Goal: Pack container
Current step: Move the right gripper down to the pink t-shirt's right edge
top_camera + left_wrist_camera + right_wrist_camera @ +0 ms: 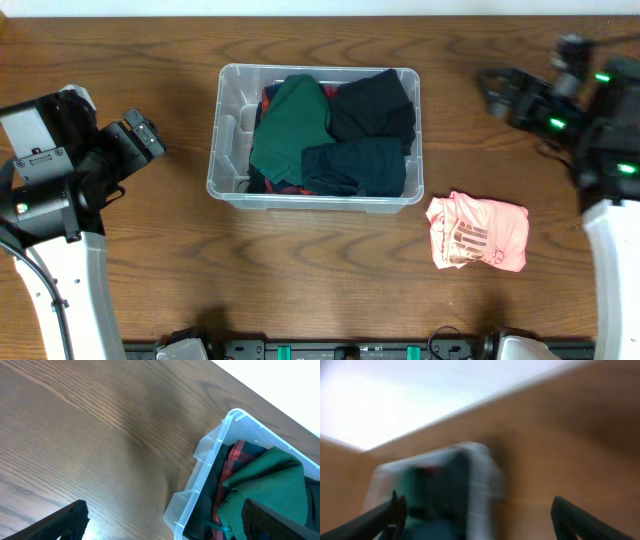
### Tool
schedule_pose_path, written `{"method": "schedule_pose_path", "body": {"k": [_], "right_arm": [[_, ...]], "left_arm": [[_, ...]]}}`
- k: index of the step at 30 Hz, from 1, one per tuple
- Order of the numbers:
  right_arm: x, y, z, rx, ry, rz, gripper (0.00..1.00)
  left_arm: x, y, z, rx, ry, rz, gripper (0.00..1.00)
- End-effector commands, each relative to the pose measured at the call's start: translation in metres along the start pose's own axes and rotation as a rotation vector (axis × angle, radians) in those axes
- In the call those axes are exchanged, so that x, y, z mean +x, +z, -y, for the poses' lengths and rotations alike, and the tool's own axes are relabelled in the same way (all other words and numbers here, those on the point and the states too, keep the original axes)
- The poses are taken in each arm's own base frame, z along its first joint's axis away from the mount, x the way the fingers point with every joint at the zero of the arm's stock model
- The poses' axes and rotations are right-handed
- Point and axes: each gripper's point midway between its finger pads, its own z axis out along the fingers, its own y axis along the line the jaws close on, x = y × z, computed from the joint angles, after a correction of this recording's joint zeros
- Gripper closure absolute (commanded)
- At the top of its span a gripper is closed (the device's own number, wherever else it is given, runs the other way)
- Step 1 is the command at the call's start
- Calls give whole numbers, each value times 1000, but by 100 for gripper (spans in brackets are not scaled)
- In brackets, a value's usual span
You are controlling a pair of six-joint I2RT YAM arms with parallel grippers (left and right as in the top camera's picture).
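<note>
The clear plastic container point(229, 112) stands at the table's middle, holding a green garment point(290, 125), dark garments point(370, 105) and a red plaid one under them. A pink garment point(478, 232) lies folded on the table to its right. My left gripper point(148, 135) is open and empty, left of the container; its wrist view shows the container's corner point(215, 450) and the green garment point(265, 477). My right gripper point(500, 90) is open and empty at the far right, above the table; its blurred wrist view shows the container point(480, 475).
The wooden table point(300, 270) runs to a white wall edge at the back. A black rail point(340, 350) lies along the front edge.
</note>
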Motion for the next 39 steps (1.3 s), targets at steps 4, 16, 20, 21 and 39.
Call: {"method": "schedule_pose_path", "body": {"k": [4, 16, 20, 21, 39], "right_arm": [[36, -22, 120, 246, 44, -176, 7], [140, 2, 217, 441, 267, -638, 12], [158, 16, 242, 477, 281, -701, 13], [163, 19, 245, 472, 284, -722, 13], [213, 26, 225, 301, 365, -891, 25]], "left_arm": [[0, 1, -4, -17, -7, -2, 2], [0, 1, -4, -17, -7, -1, 2], [0, 1, -4, -17, -7, -2, 2], [0, 1, -4, -17, -7, -2, 2], [0, 1, -4, -17, -7, -2, 2]]}}
